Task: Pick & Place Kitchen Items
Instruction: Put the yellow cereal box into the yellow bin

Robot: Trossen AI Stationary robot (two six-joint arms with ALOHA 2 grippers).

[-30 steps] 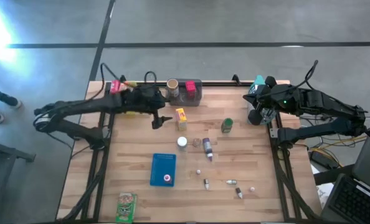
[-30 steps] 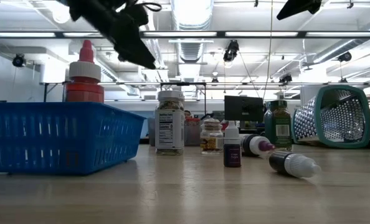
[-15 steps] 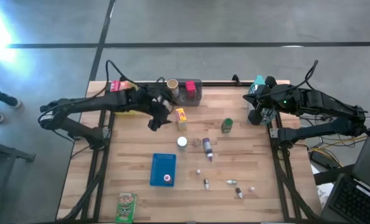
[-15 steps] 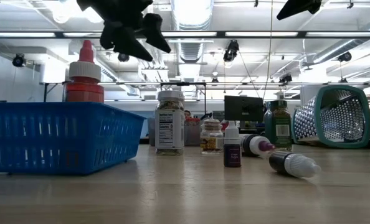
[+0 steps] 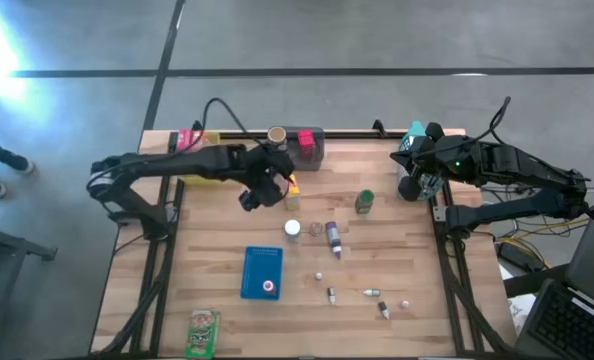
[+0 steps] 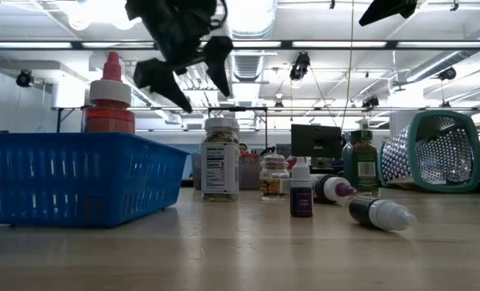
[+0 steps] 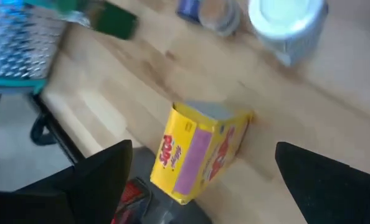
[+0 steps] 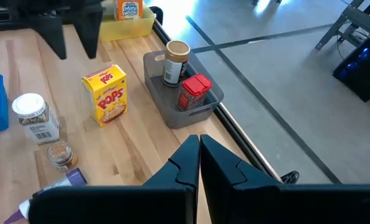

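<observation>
The left gripper [image 5: 265,192] has turned and come down a little and now hangs right at the yellow box [image 5: 291,185], fingers [image 7: 91,177] spread wide with the box [image 7: 200,149] showing in the gap between them — nothing held. From table height it floats [image 6: 187,69] high above the items. The box stands upright near the desk's far edge, just in front of the grey bin [image 5: 305,147], which holds a jar [image 8: 175,62] and a red-lidded spice jar. Nearer the middle: a white-lidded jar [image 5: 292,229], a small jar [image 5: 316,230], a purple bottle [image 5: 333,238] lying down, and a green bottle [image 5: 364,202] off toward the right. The blue tray [image 5: 261,262] sits toward the near edge with a red-capped bottle [image 6: 109,95] in it; tiny bottles [image 5: 374,294] are scattered beside it on the right, and a green packet [image 5: 203,332] lies at the near left corner. The right gripper [image 5: 413,186] waits at the far right corner, fingers [image 8: 179,165] pressed together on nothing.
</observation>
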